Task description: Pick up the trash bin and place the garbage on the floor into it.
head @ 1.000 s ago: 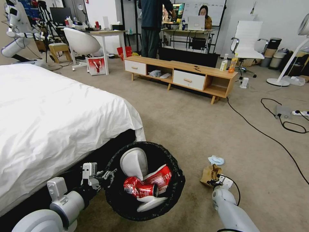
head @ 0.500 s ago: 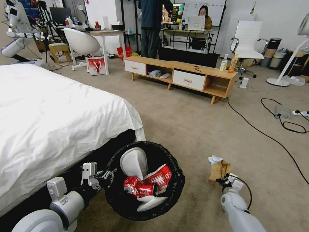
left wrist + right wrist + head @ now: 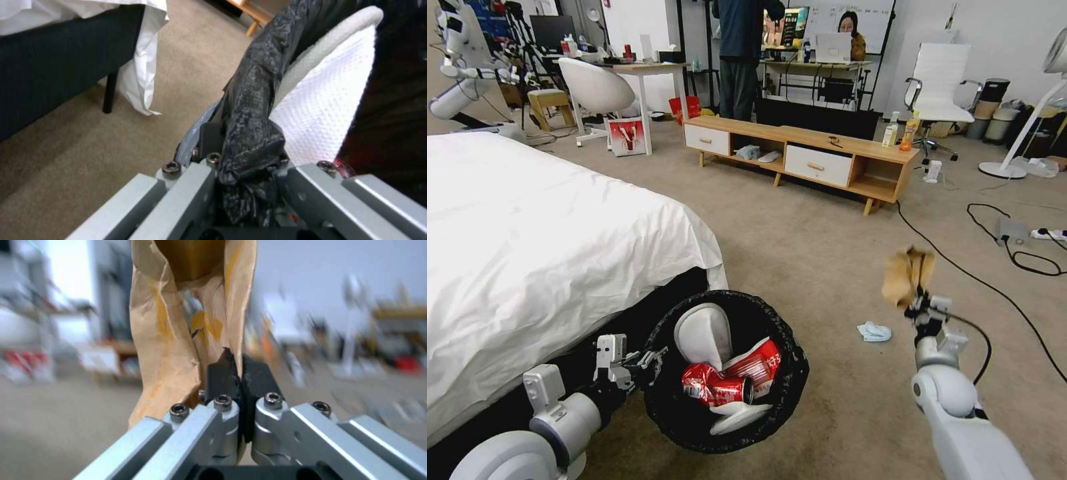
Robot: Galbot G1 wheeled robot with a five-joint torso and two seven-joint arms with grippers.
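The crumpled brown paper bag (image 3: 908, 274) is being held up above the floor (image 3: 827, 267) by the right gripper (image 3: 921, 305), whose fingers (image 3: 225, 373) are being pressed fully together on the paper's lower edge. The trash bin (image 3: 790, 393) is being gripped at its near-left rim by the left gripper (image 3: 650, 363), the fingers being closed on the black liner (image 3: 251, 133). A crushed red can (image 3: 715, 390), a red-and-white carton (image 3: 757, 365) and white lid flaps (image 3: 702, 337) are lying inside it. A light-blue face mask (image 3: 874, 331) is lying on the carpet, right of the bin.
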